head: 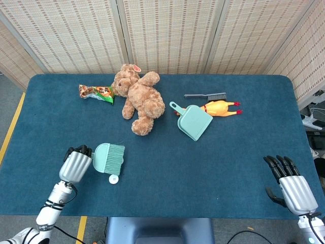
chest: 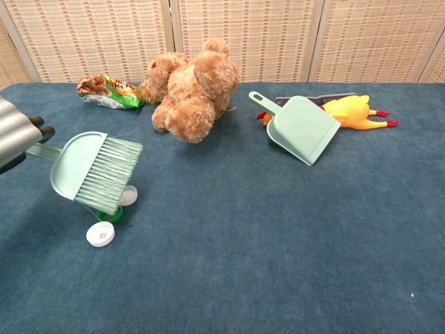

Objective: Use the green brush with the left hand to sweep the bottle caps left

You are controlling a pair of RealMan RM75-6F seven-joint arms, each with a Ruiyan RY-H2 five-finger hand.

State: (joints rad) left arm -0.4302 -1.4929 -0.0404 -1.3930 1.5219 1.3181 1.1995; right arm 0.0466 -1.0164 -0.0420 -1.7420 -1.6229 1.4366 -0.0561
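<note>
My left hand (head: 76,165) (chest: 17,136) grips the handle of the green brush (head: 109,158) (chest: 95,171), which is lifted off the cloth with its bristles pointing right. The brush hangs over the bottle caps. A white cap (head: 114,179) (chest: 101,235) lies free in front of it. A green cap (chest: 111,213) and another white cap (chest: 128,195) peek out under the bristles in the chest view. My right hand (head: 291,184) hovers open at the table's near right corner, holding nothing.
A brown teddy bear (head: 138,97) lies at the back middle with a snack packet (head: 96,92) to its left. A green dustpan (head: 193,121), a dark brush (head: 206,95) and a rubber chicken (head: 220,108) sit right of centre. The blue table (head: 213,162) stretches far ahead of both hands.
</note>
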